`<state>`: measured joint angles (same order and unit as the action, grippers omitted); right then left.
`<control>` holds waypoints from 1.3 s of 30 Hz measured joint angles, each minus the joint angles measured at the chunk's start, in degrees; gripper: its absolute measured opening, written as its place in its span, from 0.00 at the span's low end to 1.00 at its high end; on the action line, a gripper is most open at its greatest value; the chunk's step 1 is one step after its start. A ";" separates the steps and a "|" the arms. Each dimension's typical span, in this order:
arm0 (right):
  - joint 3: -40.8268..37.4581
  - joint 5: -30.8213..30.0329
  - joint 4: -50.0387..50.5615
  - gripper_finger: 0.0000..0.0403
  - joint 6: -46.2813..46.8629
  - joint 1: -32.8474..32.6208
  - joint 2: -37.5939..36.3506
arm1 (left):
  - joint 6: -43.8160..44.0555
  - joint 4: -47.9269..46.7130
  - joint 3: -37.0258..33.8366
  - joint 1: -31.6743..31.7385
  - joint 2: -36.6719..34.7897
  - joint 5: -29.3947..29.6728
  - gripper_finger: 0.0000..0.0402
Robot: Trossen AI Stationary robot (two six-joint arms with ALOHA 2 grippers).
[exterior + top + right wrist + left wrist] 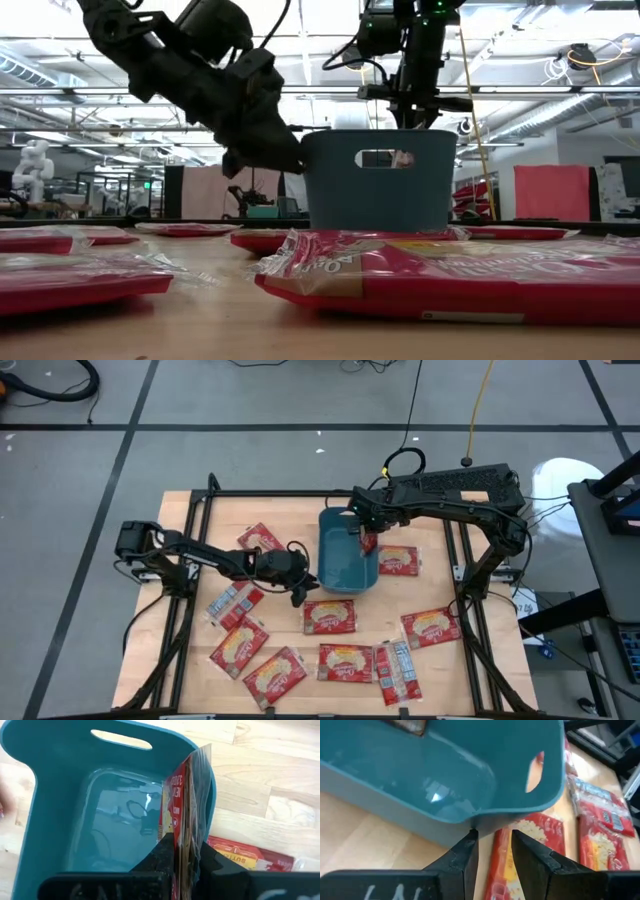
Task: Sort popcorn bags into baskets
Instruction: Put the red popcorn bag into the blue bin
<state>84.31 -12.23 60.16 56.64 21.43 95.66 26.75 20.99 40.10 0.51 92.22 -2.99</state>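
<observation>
The right hand (186,851) pinches a popcorn bag (184,807) upright above the basket (65,795); the left hand (494,851), fingers parted and empty, hovers beside the basket.

Quick count: one teal basket (345,568), nothing lying in it. I get ten popcorn bags (329,617) total. Nine are flat on the table: seven red side up and two showing the silvery back, one (235,603) at 8 o'clock from the basket and one (397,670) at 5 o'clock. The tenth bag (367,544) hangs over the basket's 2 o'clock edge in the right gripper (364,538). Two arms, so two grippers, the left gripper (298,596) holding zero bags.
</observation>
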 joint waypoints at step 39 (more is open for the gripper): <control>0.00 -3.05 -0.10 0.32 0.66 0.63 -0.23 | 6.81 5.65 0.07 -4.08 4.09 -2.99 0.30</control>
<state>84.31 -15.28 60.06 57.30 22.06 95.42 33.56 26.63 40.16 -3.57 96.31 -5.98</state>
